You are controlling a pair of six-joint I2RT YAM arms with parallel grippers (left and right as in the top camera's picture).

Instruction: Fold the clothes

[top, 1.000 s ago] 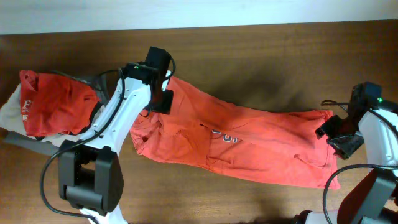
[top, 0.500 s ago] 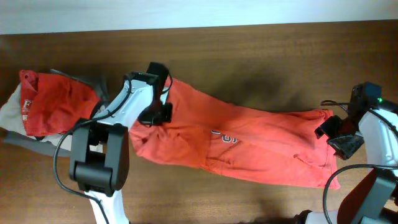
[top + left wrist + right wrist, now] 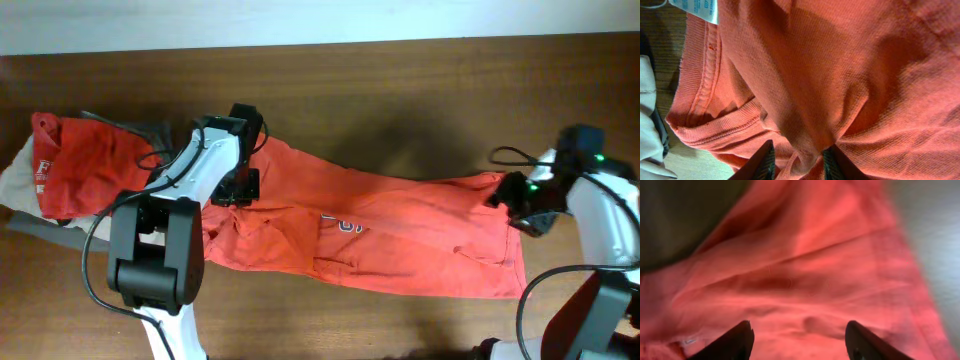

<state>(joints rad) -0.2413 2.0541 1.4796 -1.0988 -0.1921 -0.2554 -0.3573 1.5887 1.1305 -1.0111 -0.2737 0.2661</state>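
The clothes are one orange-red T-shirt (image 3: 400, 235) lying crumpled lengthwise across the brown table, with part of a navy-and-white print (image 3: 345, 222) showing. My left gripper (image 3: 238, 188) sits on the shirt's left end by the ribbed collar (image 3: 705, 75) and a white label (image 3: 695, 7). In the left wrist view that gripper (image 3: 799, 162) is partly open around a raised ridge of cloth; one finger stands a little apart from the ridge. My right gripper (image 3: 512, 200) hovers over the shirt's right end. It is wide open (image 3: 800, 342), with only flat cloth (image 3: 805, 270) below it.
At the table's left end there is a pile with another red garment (image 3: 85, 165) on top of a beige cloth (image 3: 15, 185) and something grey. Bare wood (image 3: 400, 90) runs along the back, and a white wall edges the far side.
My left gripper has slid a little down and left along the collar end. My right gripper has moved left onto the shirt's right end. The shirt has shifted leftward and bunched.
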